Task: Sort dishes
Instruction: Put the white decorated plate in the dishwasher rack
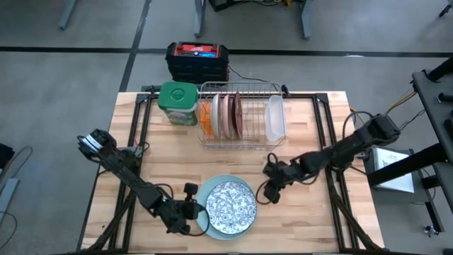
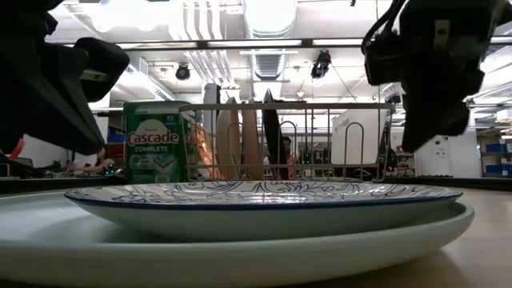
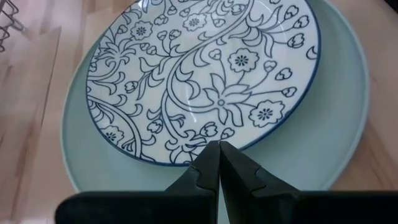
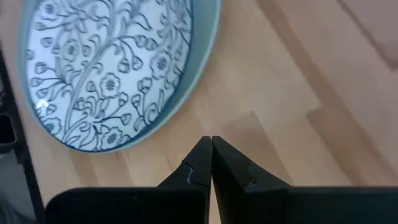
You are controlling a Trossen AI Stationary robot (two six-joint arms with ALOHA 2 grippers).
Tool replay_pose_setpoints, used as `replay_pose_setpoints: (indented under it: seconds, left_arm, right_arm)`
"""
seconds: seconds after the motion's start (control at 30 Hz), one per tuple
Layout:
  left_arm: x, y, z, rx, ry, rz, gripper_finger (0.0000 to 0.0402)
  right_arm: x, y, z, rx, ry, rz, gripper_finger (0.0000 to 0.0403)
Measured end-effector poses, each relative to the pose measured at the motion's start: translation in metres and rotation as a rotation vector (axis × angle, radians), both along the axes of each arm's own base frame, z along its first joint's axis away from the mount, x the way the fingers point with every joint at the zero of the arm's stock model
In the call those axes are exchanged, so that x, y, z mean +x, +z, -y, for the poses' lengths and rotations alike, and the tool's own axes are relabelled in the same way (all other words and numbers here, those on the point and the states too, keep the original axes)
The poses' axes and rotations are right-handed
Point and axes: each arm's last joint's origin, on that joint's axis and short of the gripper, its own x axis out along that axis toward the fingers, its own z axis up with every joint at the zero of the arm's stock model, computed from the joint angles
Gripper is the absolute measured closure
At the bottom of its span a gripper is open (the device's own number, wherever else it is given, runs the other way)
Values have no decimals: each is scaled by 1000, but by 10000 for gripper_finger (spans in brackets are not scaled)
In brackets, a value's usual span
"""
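A white plate with a blue flower pattern point(image 1: 230, 205) point(image 3: 205, 74) lies flat on the larger light blue plate point(image 1: 226, 178) point(image 3: 336, 130), which rests on the table near its near edge. Orange point(image 1: 207, 117), pink point(image 1: 223, 115) and dark red point(image 1: 238, 115) plates stand on edge in the wire rack point(image 1: 241, 138). My left gripper point(image 1: 190, 210) point(image 3: 219, 144) is shut, hovering over the stacked plates' left rim. My right gripper point(image 1: 267, 185) point(image 4: 211, 140) is shut, above bare wood just right of the light blue plate point(image 4: 208, 37).
The rack stands at the table's far edge and also holds a clear plastic tub point(image 1: 274, 117). A green-lidded Cascade jar point(image 1: 178, 103) point(image 2: 156, 144) sits to the rack's left. A black and red box point(image 1: 198, 60) stands beyond the far edge. Bare wood lies between rack and plates.
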Motion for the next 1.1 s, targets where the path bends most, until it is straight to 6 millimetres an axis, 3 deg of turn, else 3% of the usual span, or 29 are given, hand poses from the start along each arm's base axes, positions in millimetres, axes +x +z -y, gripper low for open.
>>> replay_pose_setpoints:
  seconds: [0.33, 0.53, 1.1]
  left_arm:
    - [2, -17, 1, 93, -22, -27, 401]
    - [5, -18, -1, 129, -38, -22, 401]
    - [5, -29, -13, 80, 17, 7, 401]
  right_arm:
    - [18, -24, -29, 141, -84, 53, 403]
    - [20, -36, -31, 140, -158, 23, 395]
    - [30, -47, -31, 106, -197, 89, 259]
